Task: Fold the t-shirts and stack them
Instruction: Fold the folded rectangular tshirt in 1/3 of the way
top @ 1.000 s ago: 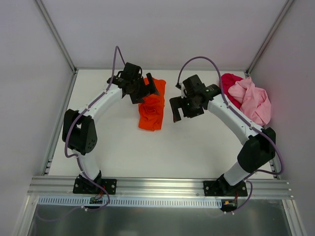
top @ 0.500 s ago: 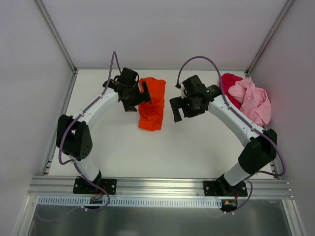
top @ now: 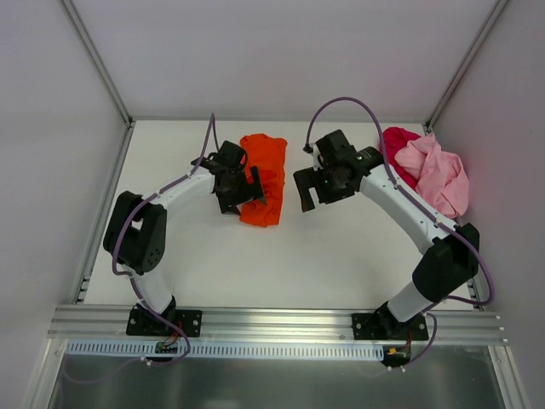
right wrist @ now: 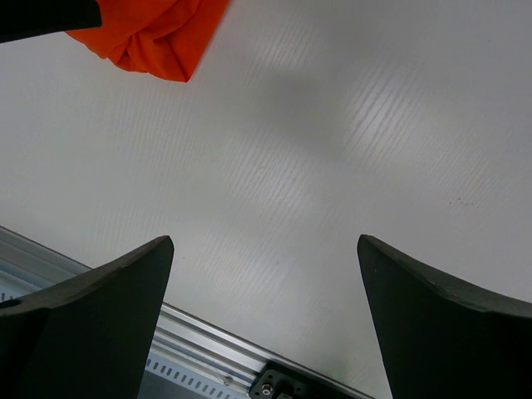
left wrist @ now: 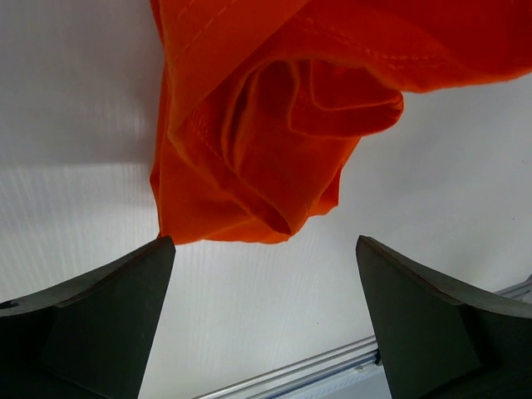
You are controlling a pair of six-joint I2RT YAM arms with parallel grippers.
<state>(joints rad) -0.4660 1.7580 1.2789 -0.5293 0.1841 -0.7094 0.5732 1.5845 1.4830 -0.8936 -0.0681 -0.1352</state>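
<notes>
The open left gripper (left wrist: 262,243) may pinch several bunched layers of the orange t-shirt (left wrist: 249,150) instead of one edge, while the right gripper (right wrist: 266,241) hangs open and empty.

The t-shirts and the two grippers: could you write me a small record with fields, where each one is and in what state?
orange t-shirt: partly folded, near part bunched, mid-table
red t-shirt: crumpled, far right corner
pink t-shirt: crumpled, partly on the red t-shirt
left gripper: open, empty, at the orange t-shirt's edge
right gripper: open, empty, over bare table
stack: not started
</notes>
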